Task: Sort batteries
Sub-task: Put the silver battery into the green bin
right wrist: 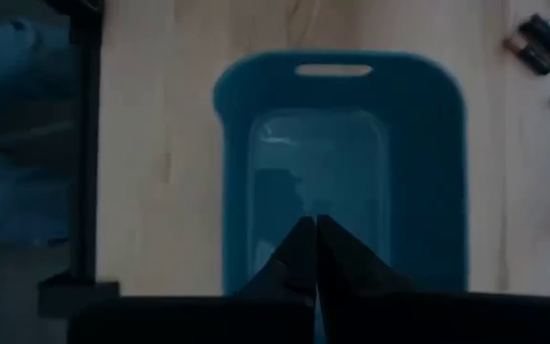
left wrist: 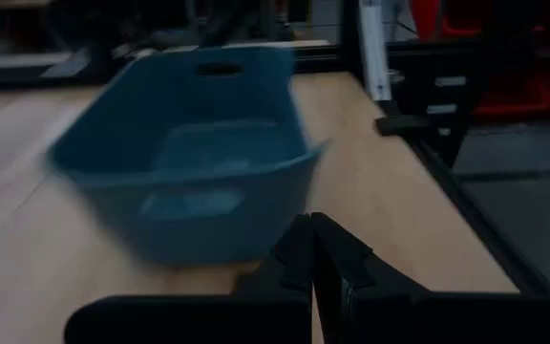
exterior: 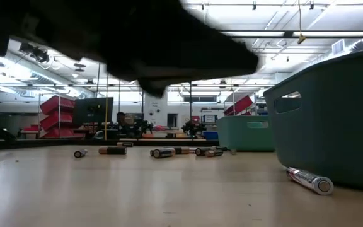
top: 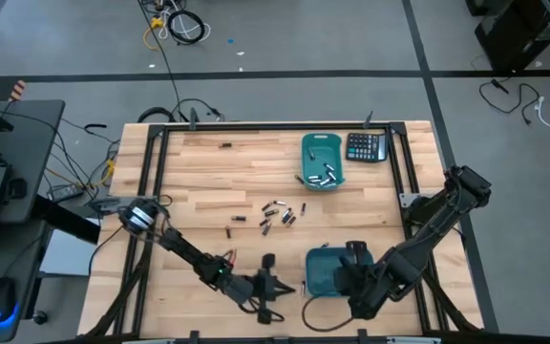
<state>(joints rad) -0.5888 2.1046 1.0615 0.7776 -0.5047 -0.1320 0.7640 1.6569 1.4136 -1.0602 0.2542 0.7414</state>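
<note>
Several small batteries [top: 275,212] lie loose on the wooden table's middle, seen as a row [exterior: 162,152] in the low view. One battery [exterior: 311,180] lies on its side at the foot of the near teal bin [top: 325,270]. The far teal bin [top: 321,161] holds several batteries. My left gripper [left wrist: 311,241] is shut with nothing in it, low over the table just left of the near bin [left wrist: 189,182], pointing at it. My right gripper [right wrist: 314,234] is shut with nothing in it, pointing down above the near bin [right wrist: 342,162], whose floor looks bare.
A black calculator [top: 366,146] lies at the far right beside the far bin. A single battery [top: 225,145] lies near the far edge. A black frame [top: 151,191] runs around the table. The left half of the tabletop has a few loose batteries on it.
</note>
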